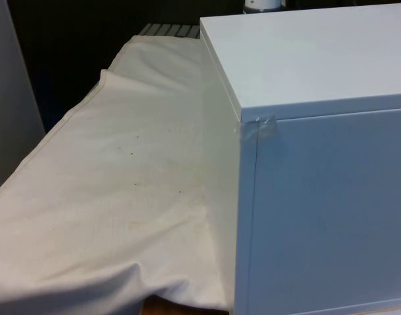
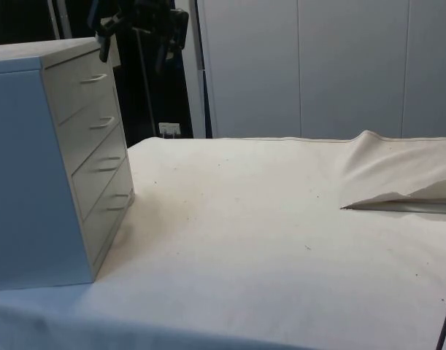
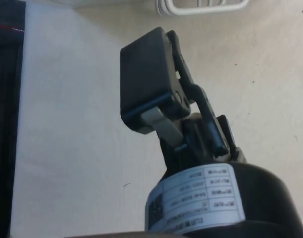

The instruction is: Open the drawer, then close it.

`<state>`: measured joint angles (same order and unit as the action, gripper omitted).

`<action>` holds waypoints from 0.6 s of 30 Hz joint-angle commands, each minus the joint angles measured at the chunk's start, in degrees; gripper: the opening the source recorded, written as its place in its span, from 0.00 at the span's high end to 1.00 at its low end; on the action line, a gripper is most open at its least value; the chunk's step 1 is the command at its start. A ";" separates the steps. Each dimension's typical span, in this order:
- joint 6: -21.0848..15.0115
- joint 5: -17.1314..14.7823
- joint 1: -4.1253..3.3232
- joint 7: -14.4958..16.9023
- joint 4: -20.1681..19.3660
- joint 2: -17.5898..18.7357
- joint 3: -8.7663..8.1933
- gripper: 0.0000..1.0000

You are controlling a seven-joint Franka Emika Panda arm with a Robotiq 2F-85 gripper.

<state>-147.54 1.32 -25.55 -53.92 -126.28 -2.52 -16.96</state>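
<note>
Side view, nearest first: the white cloth (image 2: 266,219) is being left bare across the table, rucked up at its far right edge, so nothing is standing in the way of a drawer's travel. Further left, the chest of drawers (image 2: 33,168) is being kept on the cloth with its four fronts turned towards the open table, presumably so that a pull can be made into free space. All four fronts are being held flush, the top drawer (image 2: 80,84) included, with its handle (image 2: 93,78) untouched. In the front view, the chest's plain back is being presented, with a strip of tape (image 1: 258,128) at its upper corner. Furthest back, the gripper (image 2: 135,33) is being held above and beyond the top drawer's front, apart from the handle. The gripper is released, not clenched. Nothing is being grasped.
</note>
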 commanded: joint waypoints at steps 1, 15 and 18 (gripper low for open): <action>-1.03 -0.29 0.06 -0.92 -0.11 0.29 -0.06 0.00; -1.95 -0.52 0.06 -5.56 0.06 1.55 -0.17 0.00; -2.46 -0.80 0.06 -6.82 0.11 1.95 -0.23 0.00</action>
<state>-149.14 1.32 -25.50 -60.68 -126.17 -0.80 -17.19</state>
